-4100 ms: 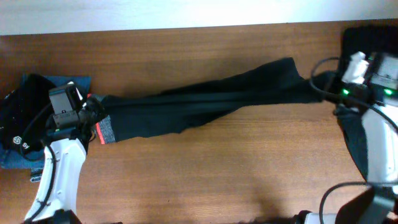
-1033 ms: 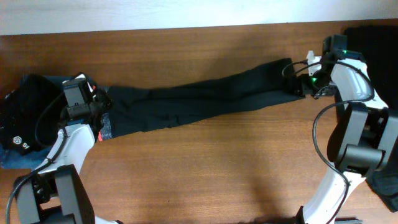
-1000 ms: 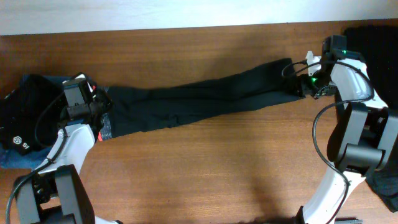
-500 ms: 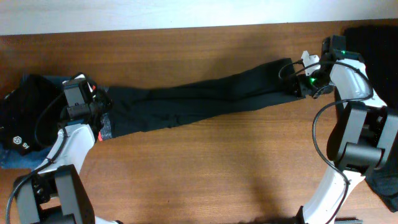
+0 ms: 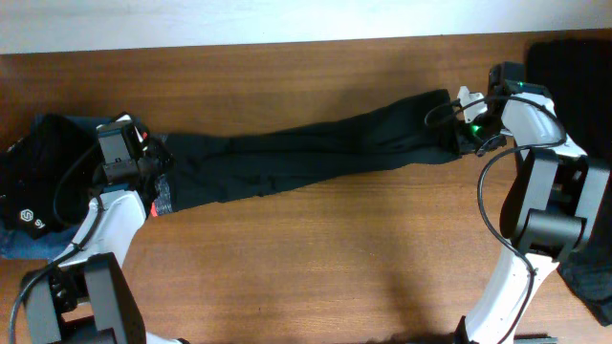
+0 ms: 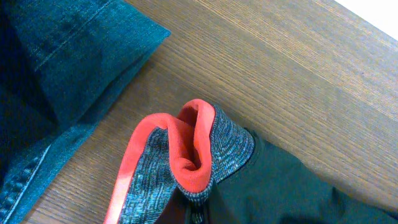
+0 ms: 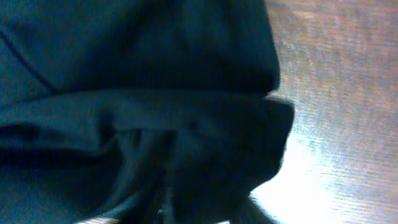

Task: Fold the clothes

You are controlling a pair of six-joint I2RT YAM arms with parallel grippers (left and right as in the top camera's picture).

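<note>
The long black trousers point(image 5: 306, 153), soft cloth with a red-orange and grey waistband point(image 6: 180, 155), lie stretched across the brown wooden table point(image 5: 335, 258). The left gripper point(image 5: 151, 182) is clamped on the bunched waistband. The right gripper point(image 5: 461, 137) sits at the leg hem, its jaws buried in cloth, so I cannot tell their state. Folded blue denim jeans point(image 6: 62, 56) lie near the waistband, and bare wood spreads along the near edge.

The brown wooden bench point(image 5: 316, 277) lies bare in the middle of its near half, and a narrower bare strip runs along the far side. Between them the long black trousers point(image 5: 306, 158) stretch from left to right, barring the middle. At the left end blue denim jeans point(image 6: 56, 56) and a black bundled garment point(image 5: 33, 182) crowd the edge; a dark cloth point(image 5: 574, 62) fills the far right corner.
</note>
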